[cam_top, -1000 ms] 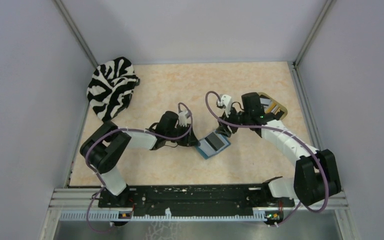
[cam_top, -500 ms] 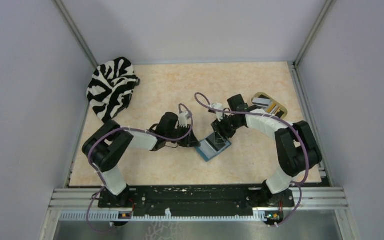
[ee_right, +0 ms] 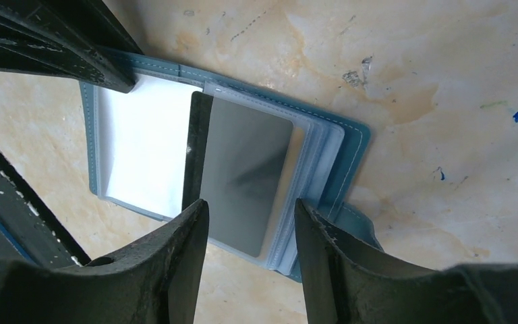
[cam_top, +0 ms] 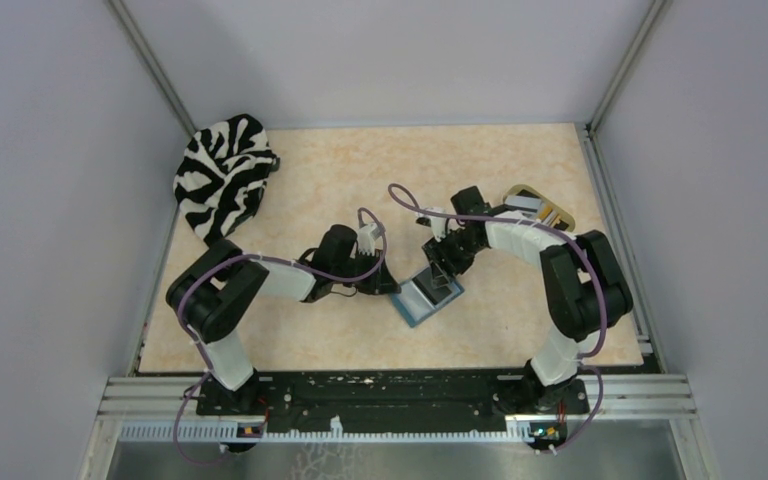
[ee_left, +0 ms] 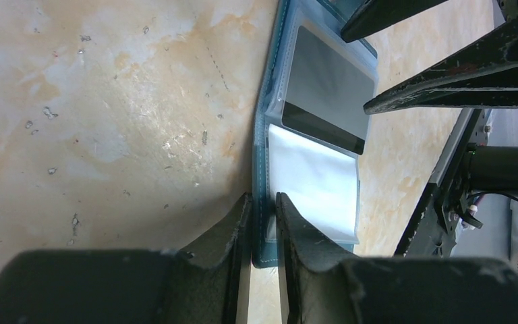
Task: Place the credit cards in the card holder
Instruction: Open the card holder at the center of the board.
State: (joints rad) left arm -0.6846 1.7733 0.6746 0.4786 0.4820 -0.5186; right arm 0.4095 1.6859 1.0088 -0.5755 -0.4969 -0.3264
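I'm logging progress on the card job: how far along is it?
Done: one grey card lies in the open card holder, one edge still overhanging its pocket. In hand: the left gripper has its jaws either side of the holder's edge; the right gripper hovers open over that card. Left: more cards wait in the oval tray.

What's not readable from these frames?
- Top view: the credit cards in the beige tray are too small and partly behind the right arm; count unclear.
- Left wrist view: the left gripper straddles the edge of the card holder; close-up blur hides whether it grips.
- Right wrist view: the right gripper hides only a corner of the dark card; insertion depth unknown.
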